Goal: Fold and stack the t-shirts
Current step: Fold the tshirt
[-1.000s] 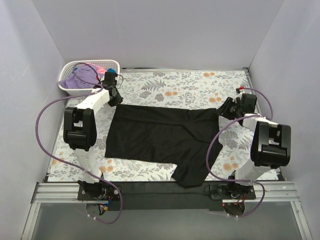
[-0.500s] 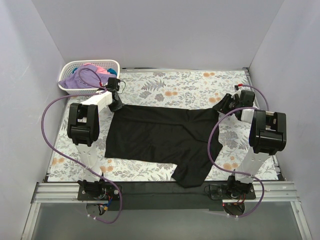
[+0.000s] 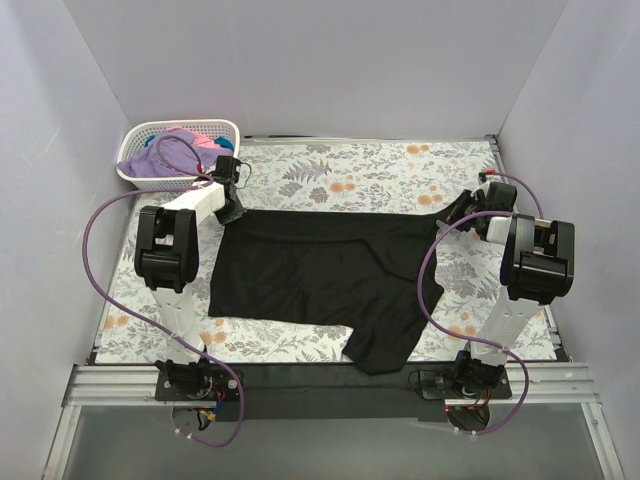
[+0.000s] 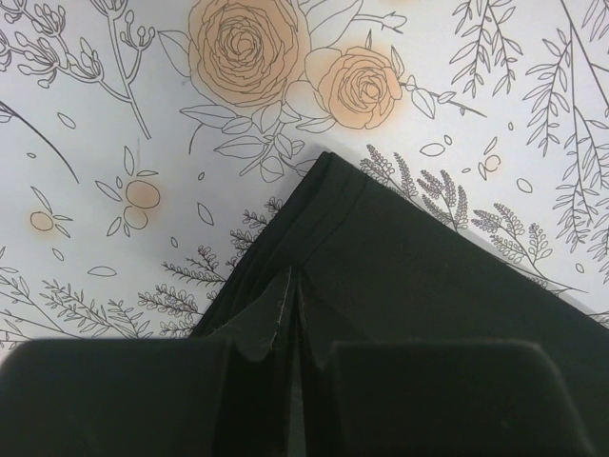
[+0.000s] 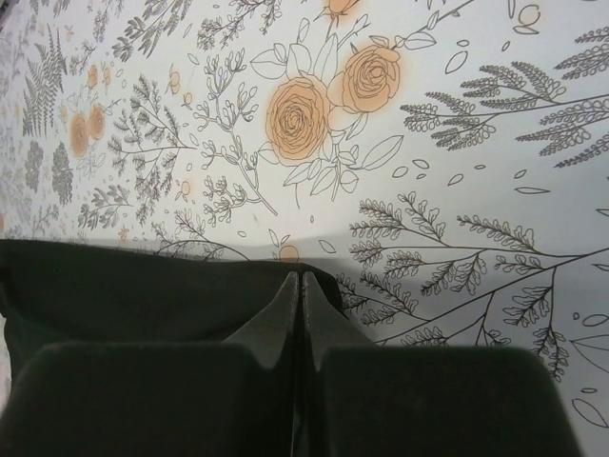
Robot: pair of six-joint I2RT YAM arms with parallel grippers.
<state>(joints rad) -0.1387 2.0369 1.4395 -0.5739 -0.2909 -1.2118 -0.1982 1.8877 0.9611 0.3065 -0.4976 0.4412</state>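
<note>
Black t-shirt (image 3: pixel 310 275) laid flat, folded in half lengthwise; left fingers (image 4: pixel 143 400) and right fingers (image 5: pixel 419 400) each clenched on a far corner. Other t-shirts (image 3: pixel 150 160) heaped in basket (image 3: pixel 232 130) beyond left fingers. Looks barely begun.

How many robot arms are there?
2. The left arm reaches to the far left corner of the shirt; the right arm reaches to its far right corner. None seems hidden.

No readable text, labels or numbers; small markings possibly unresolved.
</note>
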